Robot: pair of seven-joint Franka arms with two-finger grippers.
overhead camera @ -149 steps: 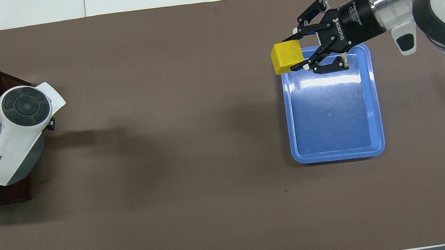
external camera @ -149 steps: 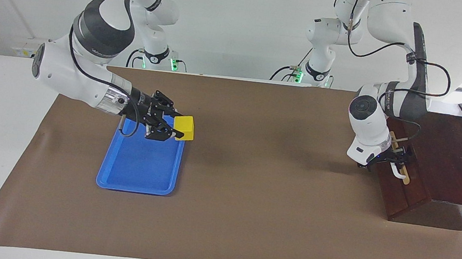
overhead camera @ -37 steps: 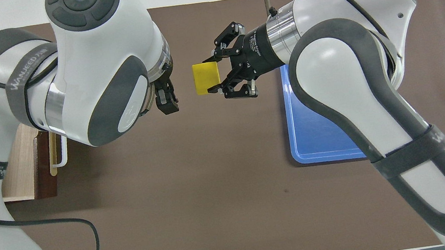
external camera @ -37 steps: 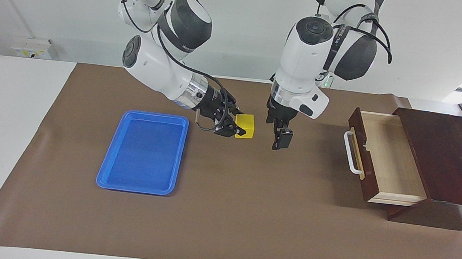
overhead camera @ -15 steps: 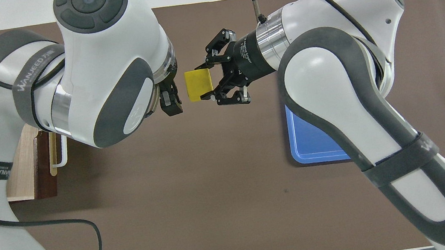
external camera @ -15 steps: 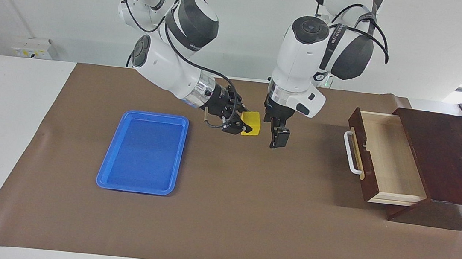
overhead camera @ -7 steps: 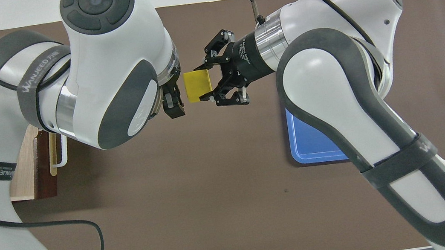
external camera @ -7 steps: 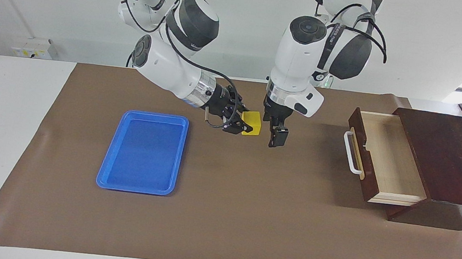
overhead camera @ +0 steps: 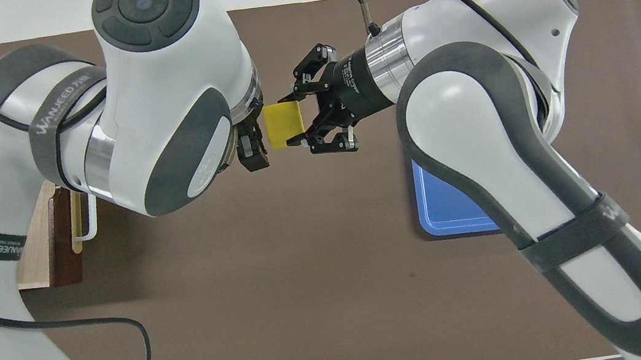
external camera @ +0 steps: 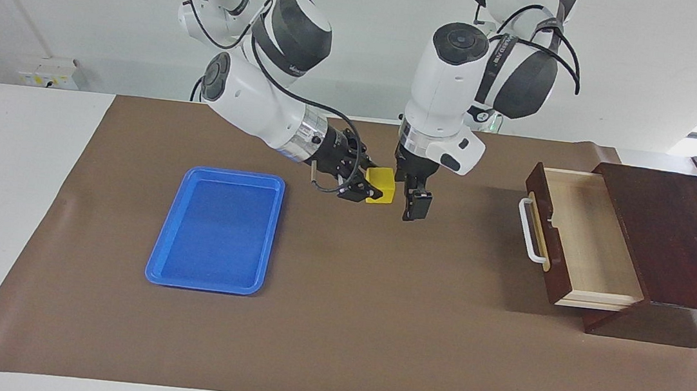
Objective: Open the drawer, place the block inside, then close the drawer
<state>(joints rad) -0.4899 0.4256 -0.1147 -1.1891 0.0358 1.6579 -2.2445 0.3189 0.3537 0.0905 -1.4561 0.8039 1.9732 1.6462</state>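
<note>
block (external camera: 382, 186) is up in the air over the middle of the table (external camera: 341, 324), clamped in the right end effector (external camera: 370, 186). left end effector (external camera: 415, 204) hangs just beside it, fingers spread wide, nothing in them. drawer (external camera: 577, 239) is pulled out at the left arm's end of the table. blue tray (external camera: 215, 230) lies toward the right arm's end.

High facing cam, steep overhead cam, both see table (external camera: 335, 323).

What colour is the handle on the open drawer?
White: the handle is a white bar on the drawer front, clearest in the facing view.
</note>
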